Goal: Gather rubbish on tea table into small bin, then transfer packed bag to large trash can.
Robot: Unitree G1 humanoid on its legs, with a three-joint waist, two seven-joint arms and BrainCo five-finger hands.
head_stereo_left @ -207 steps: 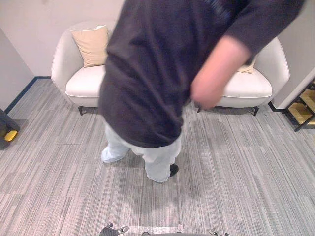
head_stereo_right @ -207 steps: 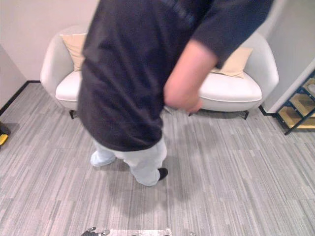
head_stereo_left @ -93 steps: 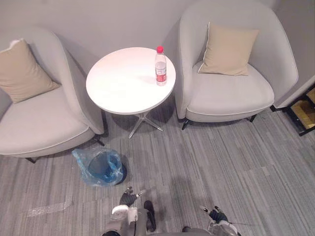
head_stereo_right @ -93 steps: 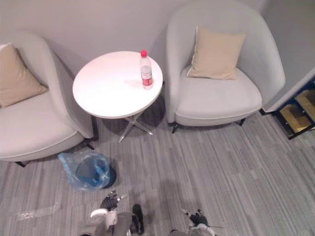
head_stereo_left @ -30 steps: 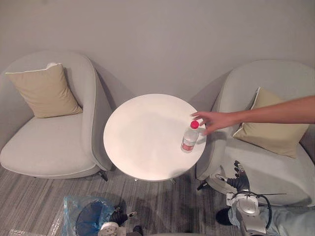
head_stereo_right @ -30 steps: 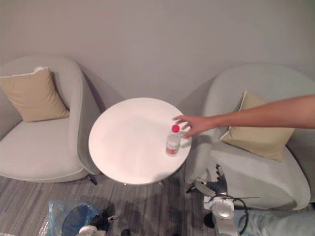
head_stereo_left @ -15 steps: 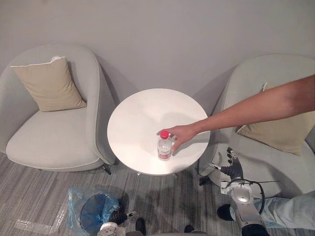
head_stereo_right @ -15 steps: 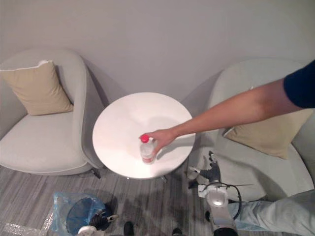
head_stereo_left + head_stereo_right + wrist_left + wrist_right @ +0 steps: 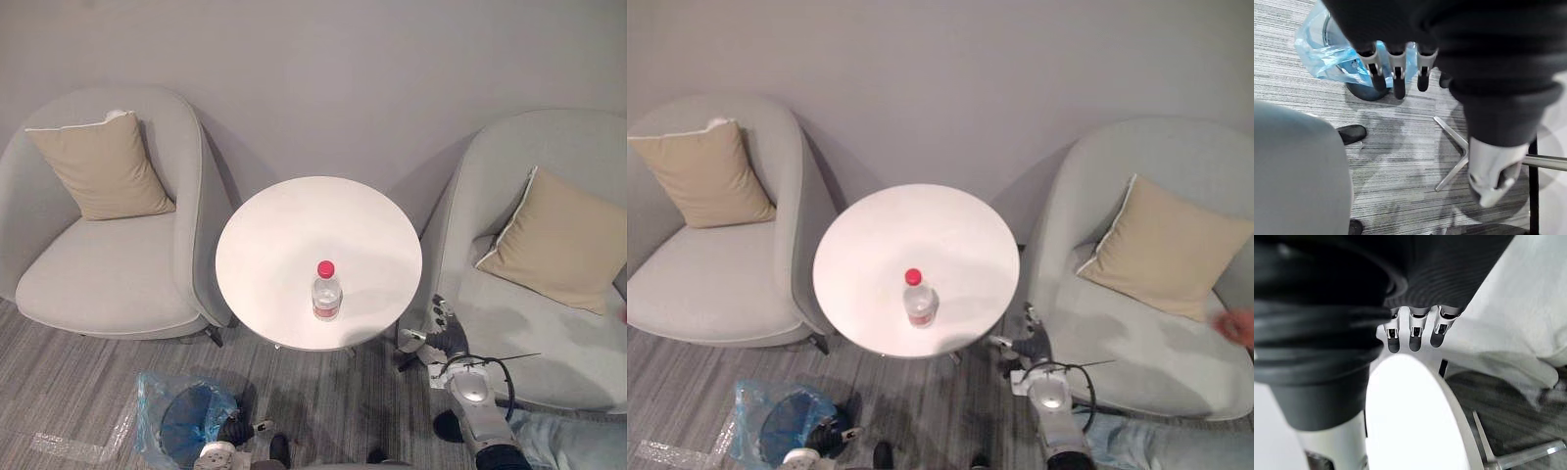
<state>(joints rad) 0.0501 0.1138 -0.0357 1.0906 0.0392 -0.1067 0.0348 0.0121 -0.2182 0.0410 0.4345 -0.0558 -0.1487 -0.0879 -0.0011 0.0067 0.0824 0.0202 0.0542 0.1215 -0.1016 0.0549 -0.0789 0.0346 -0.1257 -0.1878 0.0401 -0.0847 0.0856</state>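
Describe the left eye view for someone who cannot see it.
A red-capped plastic bottle stands upright on a round white table between two pale armchairs, each with a tan cushion. On the floor nearby sits a small bin lined with a blue bag, beside the robot's left hand.

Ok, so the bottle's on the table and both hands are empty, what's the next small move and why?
Probably lift the right hand toward the bottle. It stands upright and untouched near the table's front edge. The right hand hangs open just off the table's right side, closer than the left hand, which is down by the bin.
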